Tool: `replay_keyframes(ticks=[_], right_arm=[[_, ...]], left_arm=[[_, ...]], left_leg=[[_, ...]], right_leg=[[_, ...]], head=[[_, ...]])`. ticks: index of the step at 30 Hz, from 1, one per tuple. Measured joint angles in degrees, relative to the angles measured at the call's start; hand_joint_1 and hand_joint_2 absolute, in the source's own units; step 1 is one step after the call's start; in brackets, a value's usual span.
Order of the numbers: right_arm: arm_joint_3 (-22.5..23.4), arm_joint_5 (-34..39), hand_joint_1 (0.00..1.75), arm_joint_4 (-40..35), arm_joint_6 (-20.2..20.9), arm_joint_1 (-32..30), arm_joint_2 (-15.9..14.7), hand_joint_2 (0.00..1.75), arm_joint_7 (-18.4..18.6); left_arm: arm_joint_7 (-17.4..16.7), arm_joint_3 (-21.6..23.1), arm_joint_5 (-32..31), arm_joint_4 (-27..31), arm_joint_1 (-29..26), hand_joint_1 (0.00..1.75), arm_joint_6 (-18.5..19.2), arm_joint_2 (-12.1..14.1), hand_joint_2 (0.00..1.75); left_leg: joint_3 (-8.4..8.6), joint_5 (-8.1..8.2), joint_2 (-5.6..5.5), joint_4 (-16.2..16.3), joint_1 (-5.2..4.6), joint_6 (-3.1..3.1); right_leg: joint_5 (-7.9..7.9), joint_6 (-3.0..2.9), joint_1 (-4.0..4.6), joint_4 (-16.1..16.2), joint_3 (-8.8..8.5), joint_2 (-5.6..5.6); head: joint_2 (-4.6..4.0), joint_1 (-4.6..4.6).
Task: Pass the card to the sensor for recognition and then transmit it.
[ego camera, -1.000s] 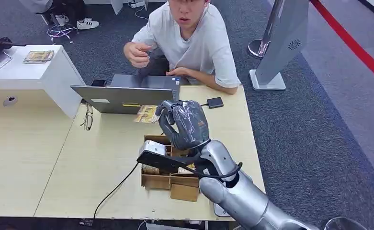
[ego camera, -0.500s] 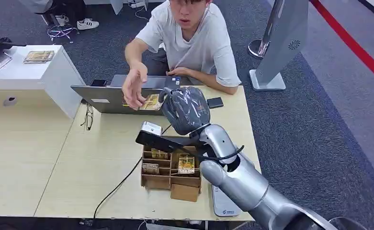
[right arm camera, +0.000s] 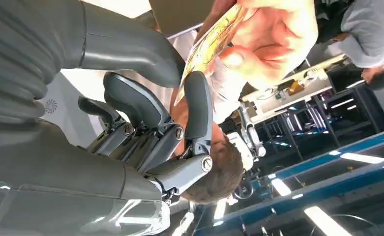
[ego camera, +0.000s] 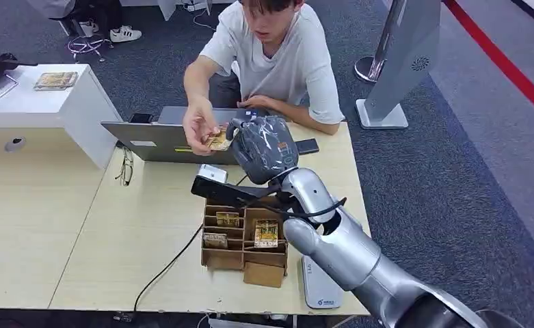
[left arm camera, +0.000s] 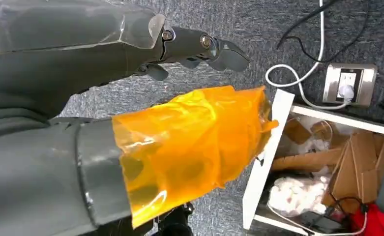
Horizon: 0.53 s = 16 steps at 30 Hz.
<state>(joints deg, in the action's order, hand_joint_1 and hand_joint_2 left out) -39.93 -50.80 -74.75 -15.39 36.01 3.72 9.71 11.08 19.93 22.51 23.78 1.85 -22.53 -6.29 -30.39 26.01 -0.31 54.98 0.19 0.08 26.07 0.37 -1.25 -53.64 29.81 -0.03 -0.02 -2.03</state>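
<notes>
**Card at handover, pinched by right hand and person's hand**

Right hand (ego camera: 262,147) raised over far edge of table (ego camera: 59,232), just in front of laptop (ego camera: 175,140). Thumb and finger clamped on card (ego camera: 217,139); same pinch visible in right wrist view, card (right arm camera: 210,42) edge-on between thumb (right arm camera: 131,49) and fingertip (right arm camera: 198,98). Other fingers curled loosely behind.

Person's hand (ego camera: 199,126) gripping card's left side at same time. Seen close in right wrist view too, person's hand (right arm camera: 263,34) wrapped over card's far end. Card thus touching both hands, up off table, level with laptop lid.

Wrist camera mount: small silver block just near of right hand, beside black bracket on wrist. Cable (ego camera: 165,270) running from small black box toward near-left table edge.

Cardboard organizer (ego camera: 243,242) on table below forearm, near side; more cards upright in its compartments. White flat device (ego camera: 316,283) just right of organizer, at near table edge. Glasses (ego camera: 125,167) lying left of laptop. Small black box (ego camera: 307,146) right of right hand, on far table edge.

Left hand (left arm camera: 131,123) in left wrist view: hanging over grey carpet, orange film over thumb, dark fingers (left arm camera: 204,46) extended and apart, holding nothing. White shelf unit (left arm camera: 268,162) with cardboard scraps beyond it.
</notes>
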Motion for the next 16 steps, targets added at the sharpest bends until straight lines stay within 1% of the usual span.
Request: replay_keyframes(ticks=[1,2,3,7,10,12,16], right_arm=[[0.00,-0.19,1.48,0.11,0.28,0.00,0.22,1.75,0.56],[-0.02,-0.50,0.05,0.09,0.67,0.00,0.37,1.75,0.94],[-0.09,-0.74,0.00,0.09,0.76,0.00,0.41,1.75,1.00],[-0.13,-0.79,0.00,0.59,0.46,-0.01,0.41,1.75,0.30],[-0.13,-0.83,0.00,0.76,0.59,0.00,0.74,1.75,0.44],[-0.13,-0.98,0.00,0.72,0.72,-0.01,0.90,1.75,1.07],[-0.15,-0.81,0.00,0.74,0.37,-0.04,0.92,1.75,0.85]], left_arm=[[-0.30,0.00,0.00,0.00,0.05,0.00,-0.13,-0.04,0.00],[-0.61,0.02,-0.07,0.00,0.13,0.00,-0.37,-0.09,0.00],[-0.92,0.07,-0.20,0.00,0.22,0.00,-0.59,-0.09,0.00],[-0.61,0.11,-0.28,-0.02,0.17,0.00,-0.50,-0.07,0.00],[-0.35,0.11,-0.28,-0.02,0.27,0.00,-0.24,-0.09,0.00],[-0.85,0.13,-0.35,-0.02,0.33,0.00,-0.50,-0.11,0.00],[-1.18,0.15,-0.39,-0.02,0.27,0.00,-0.87,-0.09,0.00]], left_leg=[[0.00,0.00,0.01,0.00,0.00,0.00],[0.00,0.00,0.01,0.00,0.00,0.00],[0.00,0.00,0.00,0.00,0.00,0.00],[-0.01,-0.02,0.01,0.00,0.00,0.02],[0.00,-0.02,0.01,0.00,0.00,0.02],[0.00,-0.02,0.00,0.00,0.00,0.02],[0.00,-0.02,0.01,0.00,0.00,0.02]], right_leg=[[0.00,0.00,0.00,0.00,0.00,0.01],[0.00,0.00,0.00,0.00,0.00,0.01],[0.00,0.00,0.00,0.00,0.00,0.00],[0.00,0.00,0.00,0.00,0.00,0.01],[0.00,0.00,0.00,0.00,0.00,0.00],[0.00,0.00,0.00,0.00,0.00,0.00],[0.00,0.00,0.00,0.00,0.00,0.01]], head=[[0.00,0.00],[0.00,0.00],[0.00,0.00],[0.00,0.00],[0.00,0.00],[0.00,0.00],[0.00,0.00]])
